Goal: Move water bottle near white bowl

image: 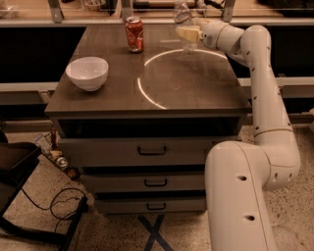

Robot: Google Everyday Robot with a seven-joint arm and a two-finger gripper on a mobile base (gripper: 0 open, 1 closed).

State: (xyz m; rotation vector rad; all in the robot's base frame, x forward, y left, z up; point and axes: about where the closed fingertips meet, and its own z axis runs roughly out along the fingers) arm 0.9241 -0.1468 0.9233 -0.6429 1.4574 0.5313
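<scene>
Reaching over the far right part of the bench (196, 93), the white arm (265, 98) brings the tool (189, 33) to the water bottle (182, 14). Its pale fingers (188, 32) lie across the bottle's lower body and are still closing on it. The clear bottle leans a little, its top toward the left, and its base shows just below the tool, near the far rim of a bright ring of light (142, 93) on the dark wood.

The red soda can (134, 33) stands upright at the far edge, left of the bottle and apart from it. The white bowl (87, 72) sits on the near left part of the bench, well apart from the bottle, with the can between them on the far side.

Below the top are three drawers (152, 150) with dark handles. The robot's rounded base (235, 196) fills the lower right, and cables (54, 206) trail on the speckled floor at the left.
</scene>
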